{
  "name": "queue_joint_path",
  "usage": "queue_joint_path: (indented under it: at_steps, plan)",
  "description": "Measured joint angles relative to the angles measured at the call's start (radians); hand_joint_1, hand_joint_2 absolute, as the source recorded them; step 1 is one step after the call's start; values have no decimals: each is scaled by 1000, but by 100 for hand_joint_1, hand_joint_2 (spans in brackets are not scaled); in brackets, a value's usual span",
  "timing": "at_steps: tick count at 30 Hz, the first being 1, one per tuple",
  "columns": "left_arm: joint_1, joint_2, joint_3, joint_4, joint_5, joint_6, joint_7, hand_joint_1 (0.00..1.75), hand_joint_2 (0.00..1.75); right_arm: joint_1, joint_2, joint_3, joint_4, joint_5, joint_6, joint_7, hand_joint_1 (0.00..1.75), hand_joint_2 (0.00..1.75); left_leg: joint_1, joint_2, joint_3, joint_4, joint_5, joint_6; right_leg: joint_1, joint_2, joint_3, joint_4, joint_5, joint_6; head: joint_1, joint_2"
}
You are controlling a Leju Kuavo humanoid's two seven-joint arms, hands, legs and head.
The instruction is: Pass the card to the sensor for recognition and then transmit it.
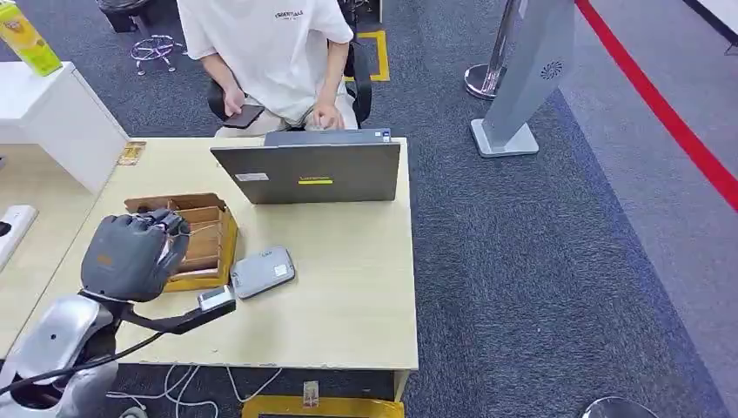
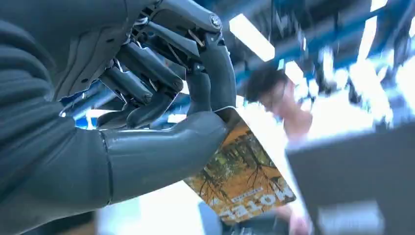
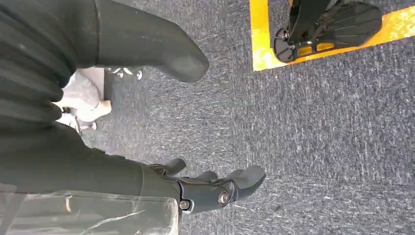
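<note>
While the left hand [image 1: 132, 254] hovers over the open wooden box with slotted compartments [image 1: 202, 237] on the pale wooden table [image 1: 348, 287], it pinches a flat rectangular card printed with orange autumn trees [image 2: 241, 171] between the thick grey thumb and the dark fingers [image 2: 215, 73]; the other fingers are curled in beside them. Seen from the left wrist, the card's long axis runs straight out from the pinch, its free end pointing away from the palm toward the grey open laptop [image 1: 309, 170] and the person in a white T-shirt [image 1: 270, 52] seated behind it. One end is clamped, most of the face stays exposed. That face shows bare branches against yellow-orange foliage, with a white edge strip along one side. Large white letters near the free end read "Motel", upside down in this view; a smaller line beside them is too blurred to read. Just beside the box lies a flat grey rounded card sensor [image 1: 261, 272] with a small white label. The laptop lid bears a yellow strip and a white sticker, unreadable. The right hand [image 3: 205, 188] hangs over grey carpet [image 3: 318, 137], its fingers loosely spread and holding nothing.
</note>
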Motion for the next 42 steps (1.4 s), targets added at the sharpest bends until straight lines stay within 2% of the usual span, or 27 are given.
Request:
queue_joint_path:
  at_steps: [4,10,12,14,16,20,22,24,26,30,33,34,42]
  plan:
    - [10,25,-13,-117,-10,42,-18,175,175,-1,0,-11,0,0,-3,-5,0,175,0,0,0,0,0,0,0,0,0,0,0,0,0,0]
    - [10,41,-22,-181,-13,52,-19,175,175,0,0,-14,0,0,-4,-6,0,175,0,0,0,0,0,0,0,0,0,0,0,0,0,0]
    - [-19,40,-26,-181,-3,46,-9,175,175,0,0,-14,0,10,-3,-6,0,175,0,-1,0,1,0,0,0,-1,-3,0,0,0,0,0]
    - [-116,24,-33,-142,-30,41,25,175,175,-2,0,-11,0,41,3,-6,0,175,0,-5,-1,1,2,1,0,-5,-3,0,0,0,0,0]
    - [-257,-10,-37,-30,-112,91,70,175,175,-9,0,4,0,81,15,-6,0,175,0,-8,-2,1,4,2,0,-9,-2,0,2,1,1,0]
    - [-531,-67,-37,402,-250,313,85,175,175,-32,0,47,0,135,29,10,0,175,0,-4,-2,0,10,-1,0,-5,-3,1,9,-3,2,0]
    - [-639,-99,-36,594,-283,367,84,175,175,-36,0,61,0,142,32,27,0,175,0,-2,-2,1,12,1,0,-3,-4,1,11,-2,1,0]
    - [-718,-129,-37,756,-311,376,97,175,175,-39,0,71,0,148,32,41,0,175,0,-2,-3,1,12,1,0,-2,-4,1,12,-2,1,0]
    - [-775,-160,-37,876,-330,391,108,175,175,-42,1,80,1,149,32,50,0,175,0,-1,-3,1,12,1,0,-2,-4,1,12,-2,1,0]
    - [-841,-204,-37,1023,-344,391,121,175,175,-46,2,90,2,149,32,51,0,175,0,-2,-4,1,12,1,0,-2,-4,0,12,-1,2,0]
    - [-872,-225,-37,1096,-345,389,127,175,175,-46,2,92,2,150,32,51,0,175,0,-2,-5,1,12,1,0,-2,-6,0,12,-1,2,0]
    - [-879,-229,-37,1109,-345,389,127,0,175,-46,2,92,2,149,32,51,0,175,0,-1,-5,1,12,1,0,-2,-6,0,12,-1,1,0]
    - [-905,-246,-37,1194,-338,364,138,0,175,-46,2,93,3,148,32,48,0,175,0,-1,-6,0,12,1,0,-2,-7,1,12,-1,2,0]
